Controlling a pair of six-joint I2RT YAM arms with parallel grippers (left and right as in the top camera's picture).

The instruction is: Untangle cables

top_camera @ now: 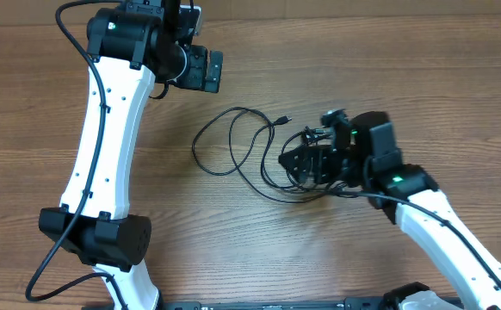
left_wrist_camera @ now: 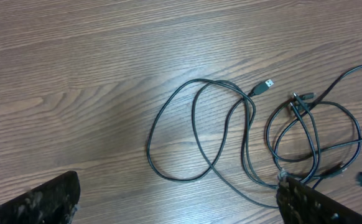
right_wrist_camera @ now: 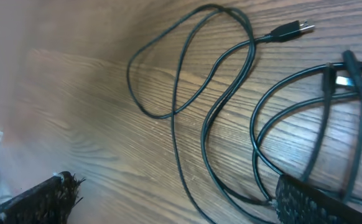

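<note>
Several thin black cables (top_camera: 244, 108) lie on the wooden table (top_camera: 388, 69) in loose loops, with a denser tangle to their right. One silver-tipped plug (top_camera: 286, 119) points right at the top. My right gripper (top_camera: 309, 164) is open, low over the tangle. In the right wrist view the loops (right_wrist_camera: 213, 118) and the plug (right_wrist_camera: 291, 28) lie ahead of the open fingers (right_wrist_camera: 175, 202), and strands pass under the right finger. My left gripper (top_camera: 206, 72) is open, high above the table's far side. Its view shows the loops (left_wrist_camera: 254, 109), the plug (left_wrist_camera: 267, 84) and its fingers (left_wrist_camera: 181, 205).
The left arm's white link (top_camera: 104, 146) stretches across the left of the table. The right arm (top_camera: 448, 232) comes in from the lower right. Bare wood (left_wrist_camera: 75, 74) lies left of the cable loops.
</note>
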